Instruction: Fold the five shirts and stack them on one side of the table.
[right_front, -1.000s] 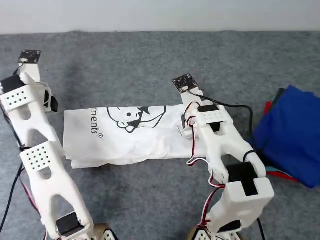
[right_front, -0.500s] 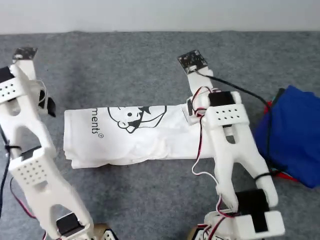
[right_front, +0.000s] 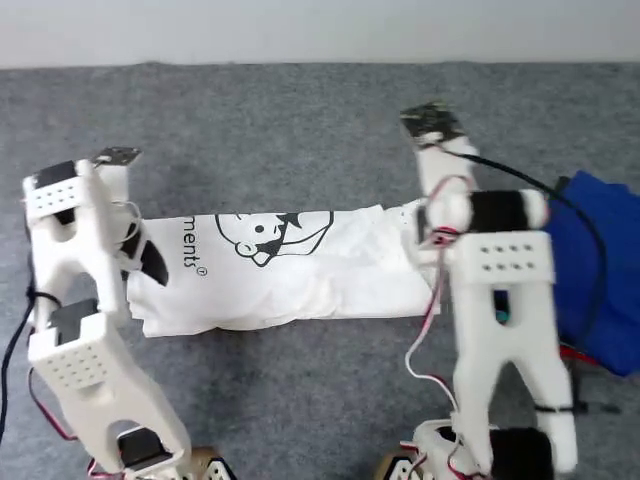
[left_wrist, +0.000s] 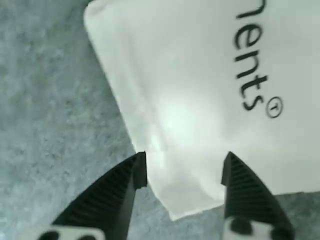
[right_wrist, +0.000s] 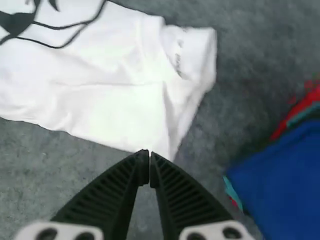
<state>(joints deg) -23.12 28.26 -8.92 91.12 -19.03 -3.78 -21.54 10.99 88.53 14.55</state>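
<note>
The left gripper (left_wrist: 185, 164), jaws spread, straddles one end of the white shirt (right_front: 290, 270) and the right gripper (right_wrist: 150, 161), pinched shut and empty, hangs at the other, the shirt a long folded band with black print lying left-to-right on the grey table (right_front: 300, 110).

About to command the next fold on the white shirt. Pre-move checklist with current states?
1. Left gripper open over the white shirt's end: ok.
2. Right gripper open to grasp: not ok, fingers shut.
3. Right gripper at the shirt's other end: ok, tips at its edge.
4. Shirt folded into one long strip: ok.
5. Blue stack apart from the shirt: ok.
6. Either gripper touching cloth: cannot tell.
</note>
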